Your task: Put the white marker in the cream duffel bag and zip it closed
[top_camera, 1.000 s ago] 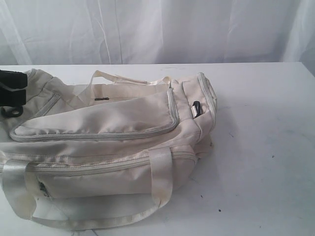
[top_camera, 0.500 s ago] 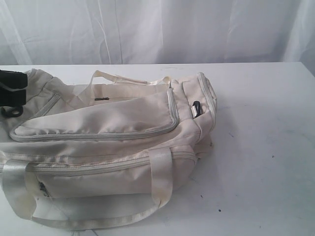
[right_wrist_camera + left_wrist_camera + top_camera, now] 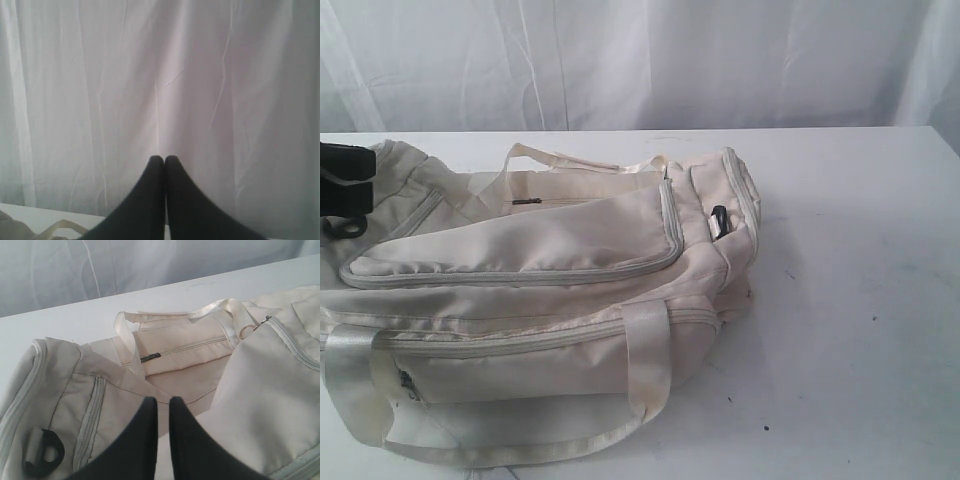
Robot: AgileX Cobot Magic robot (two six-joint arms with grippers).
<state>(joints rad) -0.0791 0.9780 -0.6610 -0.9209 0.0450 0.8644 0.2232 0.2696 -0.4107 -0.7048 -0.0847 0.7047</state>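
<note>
The cream duffel bag [image 3: 550,290] lies on the white table [image 3: 860,300], its top flap [image 3: 530,245] raised along the grey zipper. A black strap ring with a pale tab is on the bag's right end. My left gripper [image 3: 344,185] hovers over the bag's left end. Up close, the left gripper [image 3: 160,401] has a thin slit between its fingers and nothing in it, above the cream duffel bag [image 3: 190,347]. My right gripper [image 3: 164,159] is shut and empty, facing the curtain, out of the exterior view.
A metal ring pull [image 3: 245,332] and a dark zipper tab [image 3: 150,358] sit near the far handle [image 3: 210,310]. A black strap ring [image 3: 44,454] is on the bag's end. The near handle [image 3: 645,365] drapes toward the table's front edge. White curtain behind.
</note>
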